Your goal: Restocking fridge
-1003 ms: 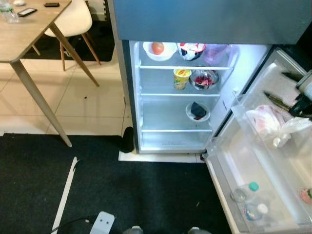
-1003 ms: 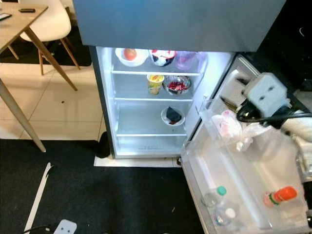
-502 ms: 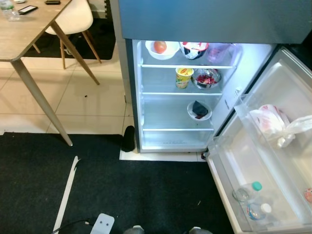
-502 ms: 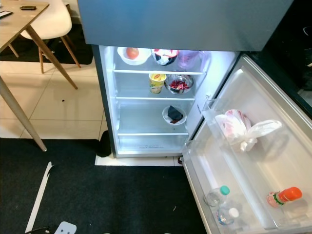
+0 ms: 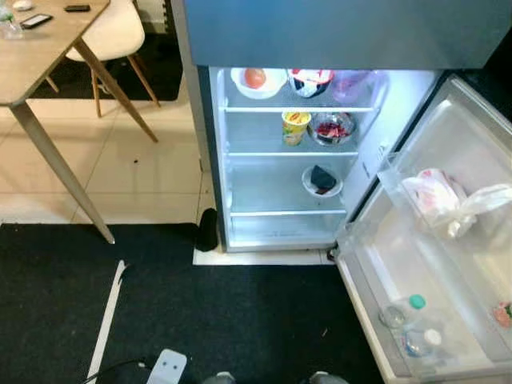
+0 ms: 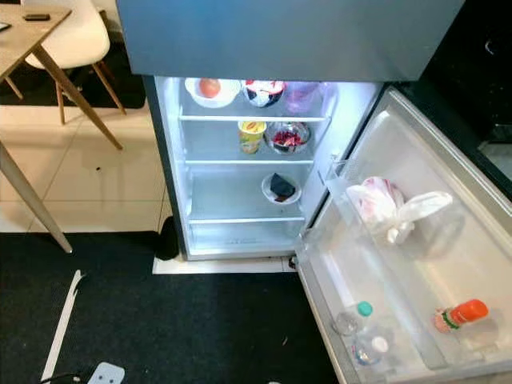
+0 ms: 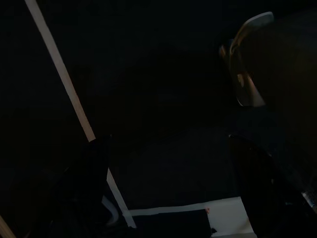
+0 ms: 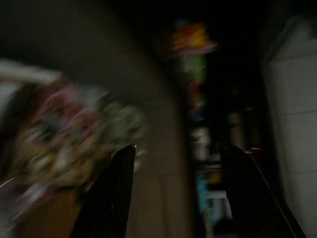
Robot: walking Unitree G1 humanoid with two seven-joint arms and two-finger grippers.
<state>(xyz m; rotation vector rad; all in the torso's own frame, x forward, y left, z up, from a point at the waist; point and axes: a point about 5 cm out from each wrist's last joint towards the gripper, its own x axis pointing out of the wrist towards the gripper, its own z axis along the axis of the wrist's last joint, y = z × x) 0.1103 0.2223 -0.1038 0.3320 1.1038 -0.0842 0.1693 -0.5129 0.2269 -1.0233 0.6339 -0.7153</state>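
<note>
— On the upper door rack [image 6: 340, 178] now: white plastic bag [image 6: 384, 206], slumped, let go of. Gone from beside it since a second ago: right gripper [image 8: 179, 148].
— Holding anything?
— No. Black fingers [image 8: 116, 188] spread wide on nothing, blurred. Same for the left gripper [image 7: 168, 144]: fingers apart, hanging idle over dark floor.
— So one item stocked?
— Looks so, judging by the bag at rest. Free to fetch the next.
— Elsewhere in the fridge [image 5: 240, 184]?
— Top shelf: white bowl with an orange fruit [image 5: 254, 80], lidded bowl [image 5: 310, 80], purple tub [image 5: 352, 84]. Next down: yellow cup [image 5: 294, 126] beside a glass bowl of something red [image 5: 334, 128]. Below: small bowl with a dark lump [image 5: 322, 180].
— And the lower door bin [image 6: 416, 356]?
— Two clear bottles [image 6: 356, 316] lying close together; an orange-capped bottle [image 6: 456, 316] is on the upper rack with the bag.
</note>
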